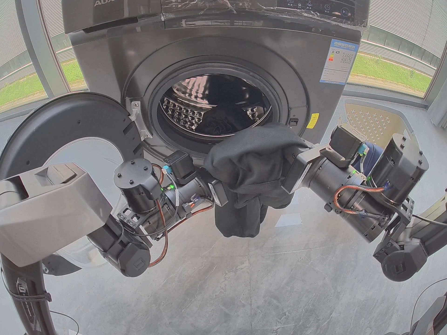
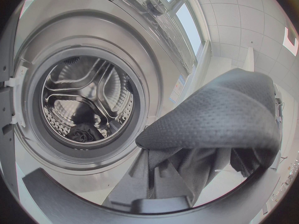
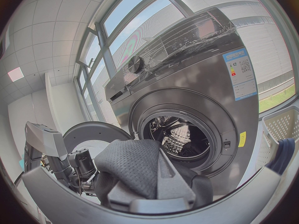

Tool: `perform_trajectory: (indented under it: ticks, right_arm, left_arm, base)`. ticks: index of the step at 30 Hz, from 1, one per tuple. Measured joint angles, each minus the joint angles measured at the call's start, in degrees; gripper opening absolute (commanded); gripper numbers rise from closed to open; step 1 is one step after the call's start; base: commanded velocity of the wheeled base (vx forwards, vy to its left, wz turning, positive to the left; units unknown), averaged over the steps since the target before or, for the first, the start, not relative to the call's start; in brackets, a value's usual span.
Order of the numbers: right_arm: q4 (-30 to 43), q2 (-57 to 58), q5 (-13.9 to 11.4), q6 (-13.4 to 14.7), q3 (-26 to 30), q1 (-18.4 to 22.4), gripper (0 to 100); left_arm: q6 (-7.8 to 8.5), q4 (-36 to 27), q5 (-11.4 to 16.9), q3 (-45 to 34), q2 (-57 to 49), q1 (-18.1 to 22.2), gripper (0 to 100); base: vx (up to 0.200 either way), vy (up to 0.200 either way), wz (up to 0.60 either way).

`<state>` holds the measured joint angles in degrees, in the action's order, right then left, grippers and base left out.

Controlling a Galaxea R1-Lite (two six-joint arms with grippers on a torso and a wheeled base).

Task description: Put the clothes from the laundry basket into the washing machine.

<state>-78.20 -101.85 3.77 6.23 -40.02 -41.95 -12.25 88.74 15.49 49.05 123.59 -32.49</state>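
Before the open drum [image 1: 186, 112] of the one washing machine [image 1: 111, 56], one black garment [image 1: 251, 164] hangs between two claws, clear of the floor. Left claw [image 2: 151, 171] and right claw [image 3: 155, 184] each have their fingers pressed together on its mesh cloth, which drapes over both. One dark garment [image 2: 82, 134] lies at the drum's bottom. Its round door [image 1: 60, 122] stands swung wide on the robot's left. To the right sits one pale laundry basket [image 1: 372, 122] with one blue garment [image 3: 283, 153] over its rim.

Grey marble floor [image 1: 288, 275], tall windows [image 3: 121, 13].
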Motion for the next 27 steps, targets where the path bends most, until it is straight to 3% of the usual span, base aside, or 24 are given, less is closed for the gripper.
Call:
perform_trajectory:
  ticks: [9,17,23,24,27]
  right_arm:
    - [0.12,-0.32,0.02,0.01,0.11,1.9,0]
    - [0.2,-2.19,-0.02,0.01,0.22,3.43,0]
    - [-0.13,-4.01,0.24,0.22,0.55,3.78,0]
    - [-0.21,-4.32,0.59,0.44,0.63,3.75,100]
    - [-0.13,-5.17,1.69,1.02,0.69,3.78,100]
  left_arm:
    - [0.35,0.06,-5.12,-1.56,-5.69,1.01,0]
    - [0.4,0.06,-6.14,-11.82,-15.1,1.84,0]
    - [0.66,0.06,-6.24,-13.42,-17.91,2.19,0]
    - [0.68,0.05,-6.22,-13.48,-18.13,2.21,0]
    - [0.66,0.13,-6.35,-13.29,-18.58,2.28,0]
  base:
    - [0.0,0.0,0.0]
    - [0.0,0.0,0.0]
    - [0.0,0.0,0.0]
    - [0.0,0.0,0.0]
    - [0.0,0.0,0.0]
